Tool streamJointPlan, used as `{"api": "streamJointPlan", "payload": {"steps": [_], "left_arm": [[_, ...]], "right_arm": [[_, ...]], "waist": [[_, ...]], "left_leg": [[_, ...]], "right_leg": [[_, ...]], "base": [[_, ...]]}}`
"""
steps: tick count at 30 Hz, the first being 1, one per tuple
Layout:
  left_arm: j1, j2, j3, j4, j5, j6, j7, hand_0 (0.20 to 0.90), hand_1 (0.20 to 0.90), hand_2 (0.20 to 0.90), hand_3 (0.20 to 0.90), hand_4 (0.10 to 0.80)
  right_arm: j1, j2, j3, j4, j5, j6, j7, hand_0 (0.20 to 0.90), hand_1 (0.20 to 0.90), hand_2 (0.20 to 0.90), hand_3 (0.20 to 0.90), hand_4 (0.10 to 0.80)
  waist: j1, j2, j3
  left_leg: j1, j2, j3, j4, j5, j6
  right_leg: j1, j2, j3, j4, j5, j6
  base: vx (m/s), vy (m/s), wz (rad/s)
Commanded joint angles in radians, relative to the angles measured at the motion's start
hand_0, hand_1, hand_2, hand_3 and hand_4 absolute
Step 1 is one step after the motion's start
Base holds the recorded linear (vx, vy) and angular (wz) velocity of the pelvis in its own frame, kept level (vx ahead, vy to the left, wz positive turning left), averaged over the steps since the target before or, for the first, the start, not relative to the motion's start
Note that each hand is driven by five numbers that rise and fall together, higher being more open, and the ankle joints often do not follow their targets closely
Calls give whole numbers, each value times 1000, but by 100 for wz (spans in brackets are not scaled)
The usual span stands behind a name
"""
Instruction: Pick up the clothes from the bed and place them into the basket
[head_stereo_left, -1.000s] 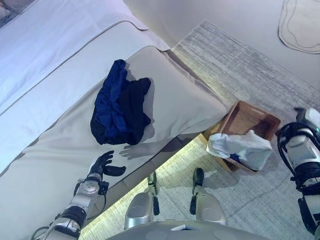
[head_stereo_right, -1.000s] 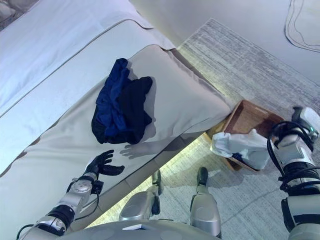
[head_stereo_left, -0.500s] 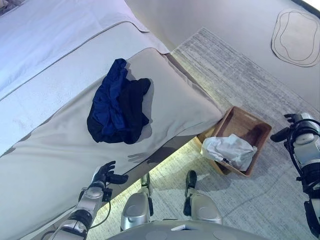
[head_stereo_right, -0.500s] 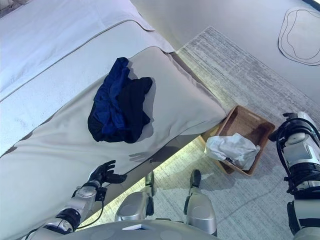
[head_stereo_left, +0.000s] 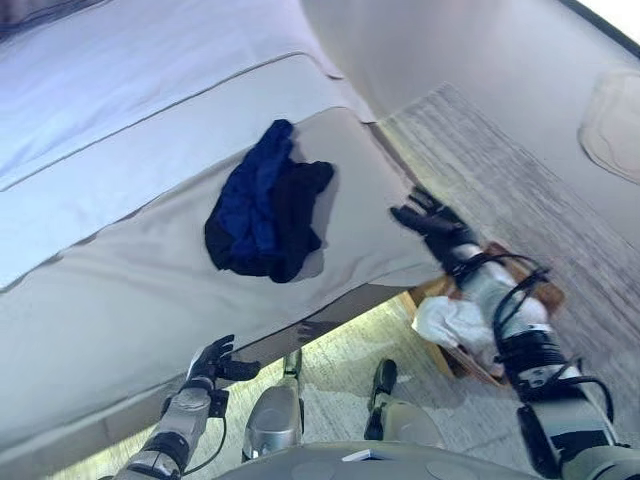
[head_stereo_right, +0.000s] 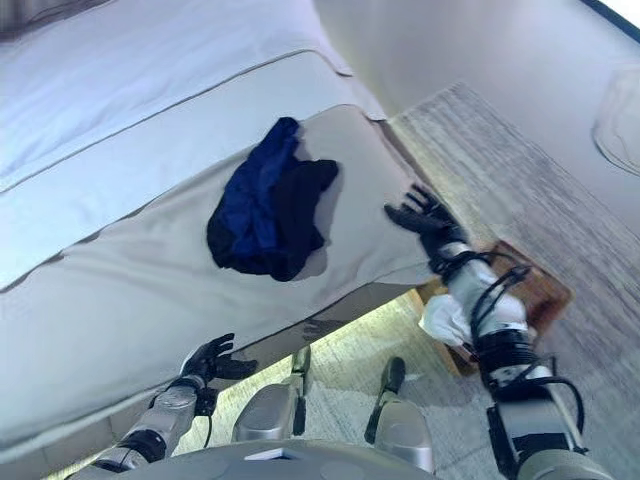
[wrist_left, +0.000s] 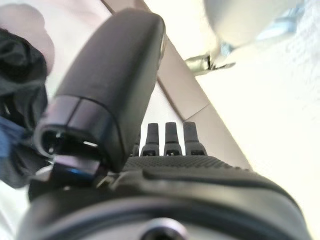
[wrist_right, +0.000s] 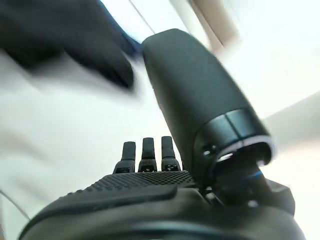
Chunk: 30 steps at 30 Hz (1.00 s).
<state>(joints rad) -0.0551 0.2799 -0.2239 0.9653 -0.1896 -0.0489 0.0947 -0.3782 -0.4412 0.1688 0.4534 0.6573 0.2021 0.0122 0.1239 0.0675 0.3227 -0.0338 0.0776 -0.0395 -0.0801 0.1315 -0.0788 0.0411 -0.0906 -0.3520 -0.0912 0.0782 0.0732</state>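
The right hand (head_stereo_right: 425, 218) reached in from the lower right and hovered at centre right of the frame, above the bed's (head_stereo_right: 120, 290) near corner. Its fingers were spread and straight, holding nothing and touching nothing that could be seen. In its own wrist view the fingers (wrist_right: 145, 152) also stood straight beside the thumb, with a dark blurred shape beyond them that was probably the clothes.

The left hand (head_stereo_left: 212, 362) sat low at the bottom left, just off the bed's front edge, fingers loosely open and empty.

The clothes (head_stereo_left: 265, 205), a crumpled heap of blue and black fabric, lay on the beige bedcover near the middle of the frame, to the left of the right hand and apart from it. The heap's long axis ran from lower left to upper right, its narrow blue end pointing toward the upper right, the black part along its right side.

A brown basket (head_stereo_right: 545, 295) stood on the carpet (head_stereo_right: 500, 170) at the lower right, just beside the bed's corner and partly hidden behind the right arm. A pale crumpled garment (head_stereo_left: 450, 322) lay inside it.
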Motion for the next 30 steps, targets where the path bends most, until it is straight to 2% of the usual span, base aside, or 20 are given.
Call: {"api": "streamJointPlan", "payload": {"steps": [1,4,7,10,11,16,20,25,30], "left_arm": [[26,77,-14,49,-17,-42,-14,900,900,900,900,800],[33,91,12,47,-76,-46,-39,900,900,900,900,800],[37,119,51,61,-131,-19,-53,900,900,900,900,800],[32,146,77,90,-141,2,-61,900,900,900,900,800],[32,156,85,100,-137,1,-67,900,900,900,900,800],[27,172,105,135,-165,-9,-91,900,900,900,900,800],[24,173,106,137,-162,-31,-112,900,900,900,900,800],[14,173,89,115,-158,-56,-127,900,900,900,900,800],[3,172,57,75,-167,-87,-134,900,900,900,900,800]], "right_arm": [[-84,-68,-10,-6,-427,-166,-110,900,900,900,900,800],[-216,-182,99,45,-815,-160,-222,900,900,900,900,800],[-373,-247,215,91,-1020,-108,-250,900,900,900,900,800],[-487,-255,292,127,-1075,-67,-277,900,900,900,900,800],[-525,-252,321,140,-1083,-47,-297,900,900,900,900,800],[-683,-243,418,256,-1157,67,-360,900,900,900,900,800],[-753,-233,462,342,-1162,89,-353,900,900,900,900,800],[-802,-216,494,429,-1155,110,-253,900,900,900,900,800],[-860,-190,517,550,-1179,191,-93,900,900,900,900,800]], "waist": [[51,-73,-10],[104,-82,24],[162,-88,47],[204,-91,61],[223,-95,67],[294,-105,80],[335,-115,84],[371,-121,98],[403,-111,135]], "left_leg": [[-32,-68,30,98,-126,52],[-62,-85,-10,125,-128,67],[-93,-103,-50,145,-127,81],[-118,-116,-79,153,-124,89],[-115,-118,-89,151,-143,86],[-165,-137,-129,134,-135,98],[-196,-143,-151,123,-127,98],[-222,-143,-166,119,-120,99],[-259,-142,-172,144,-114,98]], "right_leg": [[-23,-34,-5,165,-135,-31],[-32,-52,-30,202,-142,-24],[-29,-71,-59,229,-146,-12],[-31,-87,-78,250,-147,-8],[-25,-92,-71,265,-163,0],[-37,-118,-107,272,-139,16],[-44,-125,-133,272,-135,19],[-54,-139,-158,295,-134,22],[-80,-158,-185,340,-141,19]], "base": [[0,148,55],[3,128,45],[42,103,43],[68,59,31],[100,32,39],[43,44,35],[44,17,43],[51,16,30],[30,22,11]]}}
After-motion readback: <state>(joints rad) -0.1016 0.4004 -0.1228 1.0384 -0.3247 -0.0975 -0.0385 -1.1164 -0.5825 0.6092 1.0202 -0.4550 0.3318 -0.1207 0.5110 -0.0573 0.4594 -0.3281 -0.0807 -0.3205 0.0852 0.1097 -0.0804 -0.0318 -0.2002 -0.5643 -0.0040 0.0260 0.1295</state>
